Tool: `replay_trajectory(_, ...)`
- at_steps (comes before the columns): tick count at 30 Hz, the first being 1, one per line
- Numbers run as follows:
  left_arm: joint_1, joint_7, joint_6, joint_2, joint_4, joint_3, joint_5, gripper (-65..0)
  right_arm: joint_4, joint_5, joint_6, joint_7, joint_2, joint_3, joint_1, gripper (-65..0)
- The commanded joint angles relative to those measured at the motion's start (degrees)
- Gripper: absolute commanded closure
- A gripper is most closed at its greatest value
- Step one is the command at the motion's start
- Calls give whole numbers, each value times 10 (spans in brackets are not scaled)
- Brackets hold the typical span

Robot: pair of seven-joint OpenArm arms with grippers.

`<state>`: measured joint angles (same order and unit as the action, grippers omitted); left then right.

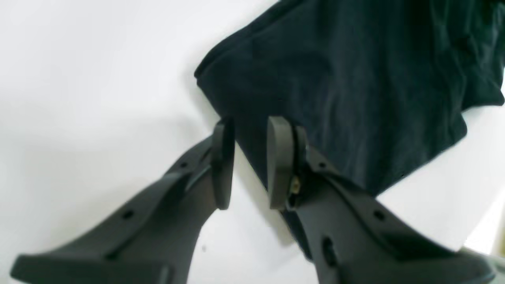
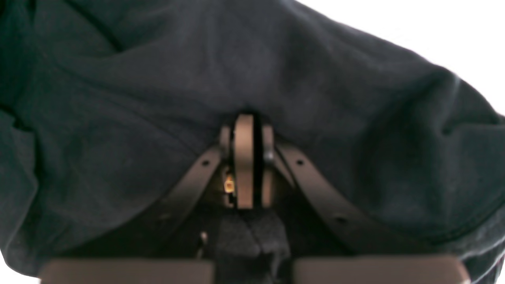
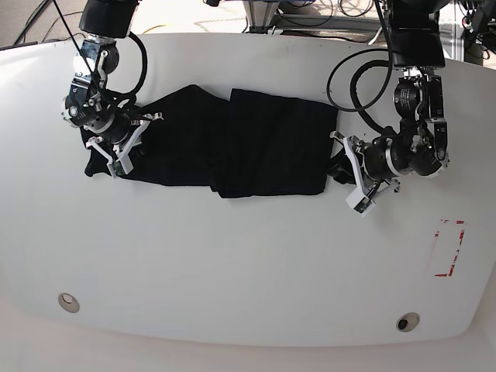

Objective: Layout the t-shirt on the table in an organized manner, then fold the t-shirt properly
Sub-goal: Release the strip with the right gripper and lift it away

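The black t-shirt lies stretched sideways across the far half of the white table, creased and partly folded over itself. In the base view my right gripper is at the shirt's left end. Its wrist view shows the right gripper with pads pressed together and the t-shirt bunched around its tip. My left gripper is at the shirt's right end. In its wrist view the left gripper straddles the hem of the t-shirt, a gap still showing between the pads.
A red rectangular tape mark sits near the table's right edge. Two small round holes lie close to the front edge. Cables loop from both arms over the back of the table.
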<state>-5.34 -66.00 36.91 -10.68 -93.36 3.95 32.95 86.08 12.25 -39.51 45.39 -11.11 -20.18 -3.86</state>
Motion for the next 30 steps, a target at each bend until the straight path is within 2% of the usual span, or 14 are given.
replay_trajectory(1, -2, 49, 1, 9, -5, 0, -16, -122, 2, -12, -5, 25, -3, 1, 0, -27)
replay_trajectory(5, 0, 67, 1, 13, 28, -21, -55, -122, 42, -11, -5, 40, -3, 1, -1, -27)
replay_trajectory(8, 0, 99, 1, 12, 66, -33, -65, -122, 98, -11, -5, 88, 3, 1, 1, -27)
replay_trajectory(11, 1, 129, 1, 9, 107, -43, -66, -122, 162, -11, -5, 133, 16, -1, 3, -54)
replay_trajectory(15, -2, 137, 1, 9, 157, -56, -66, -122, 249, -10, -5, 181, 23, -2, 13, -187)
replay_trajectory(18, -2, 142, 1, 9, 171, -57, -66, -122, 295, -10, -5, 231, 34, -12, 21, -315)
replay_trajectory(20, -2, 146, 1, 9, 174, -60, -66, -122, 304, -4, -5, 249, 37, -23, 30, -365)
replay_trajectory(22, 0, 155, 1, 9, 174, -60, -67, -122, 303, 28, -5, 273, 33, -58, 44, -411)
replay_trajectory(28, 1, 159, 1, -7, 174, -59, -65, -122, 265, 124, -5, 313, 32, -207, 65, -423)
replay_trajectory(30, 1, 159, 1, -7, 174, -59, -65, -122, 239, 147, -5, 323, 17, -237, 69, -423)
